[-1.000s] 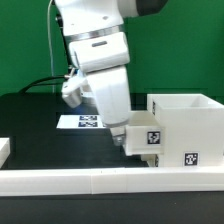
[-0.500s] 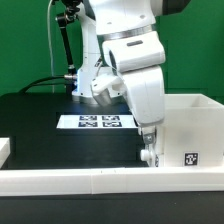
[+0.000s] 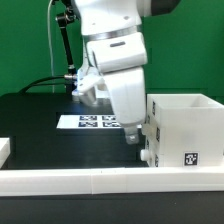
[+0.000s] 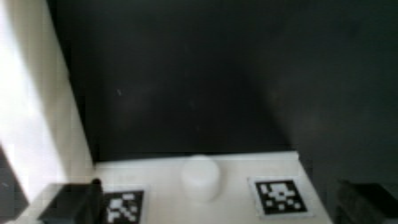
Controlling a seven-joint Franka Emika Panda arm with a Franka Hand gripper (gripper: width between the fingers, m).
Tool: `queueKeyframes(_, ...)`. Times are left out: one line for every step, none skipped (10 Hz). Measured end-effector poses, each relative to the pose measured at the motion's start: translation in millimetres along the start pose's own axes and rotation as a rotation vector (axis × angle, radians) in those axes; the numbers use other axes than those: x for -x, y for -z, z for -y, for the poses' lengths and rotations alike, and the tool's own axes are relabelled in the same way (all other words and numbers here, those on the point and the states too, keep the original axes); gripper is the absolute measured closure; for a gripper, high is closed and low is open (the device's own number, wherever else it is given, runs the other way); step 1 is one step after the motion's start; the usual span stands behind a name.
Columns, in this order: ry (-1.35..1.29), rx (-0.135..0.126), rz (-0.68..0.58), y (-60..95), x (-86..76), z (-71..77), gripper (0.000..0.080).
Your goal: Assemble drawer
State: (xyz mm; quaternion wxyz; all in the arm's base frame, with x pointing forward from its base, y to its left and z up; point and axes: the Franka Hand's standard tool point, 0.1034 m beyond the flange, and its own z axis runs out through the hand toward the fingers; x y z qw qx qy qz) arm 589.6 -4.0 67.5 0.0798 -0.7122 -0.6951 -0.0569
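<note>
Drawer: the big box shell [image 3: 186, 135] sits on the black surface [image 3: 40, 130] at the exterior view's right, near side, its near wall touching or just behind the long low white rail [image 3: 100, 181] that runs along the near edge. Open top, white walls. One black-and-white square tag [image 3: 190, 157] on its near wall, low down. No readable text, only the tag pattern.

Wrist view shows a small tray [image 4: 199, 185] of the drawer: white face with a rounded knob [image 4: 201, 176] in the middle and a square tag on each side of it [image 4: 121, 205] [image 4: 276, 196]. Patterns blurred, can't be decoded. A white wall [image 4: 36, 100] runs along one side of that view; cannot tell which part it is.

Marker board [image 3: 90, 122] lies flat on the surface behind the arm, far of centre, several square tags in two rows, partly hidden by the arm.

Arm: white Panda wrist [image 3: 115, 60] comes down from the top centre, tilted so the hand slants down towards the exterior view's right. Gripper [image 3: 147, 152] is several centimetres above the surface, at the shell's left wall, touching or just beside it. Fingers [image 4: 68, 200] show as dark blurred tips at both edges of the wrist view, well apart, with the tray face between them and nothing clamped.

Small white block [image 3: 4, 148] at the exterior view's left edge. Green backdrop, black cables behind the arm.
</note>
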Motion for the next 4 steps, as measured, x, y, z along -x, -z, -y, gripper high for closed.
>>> queueKeyframes(-0.023,0.009,0.006,9.9,12.9,6.6,0.0151)
queueKeyframes(-0.059,0.017,0.013,16.7,21.0,15.9,0.0151)
queueKeyframes(-0.056,0.013,0.013,15.2,20.5,17.4,0.0151)
queueKeyframes(-0.056,0.011,0.012,13.3,20.3,17.0,0.0151)
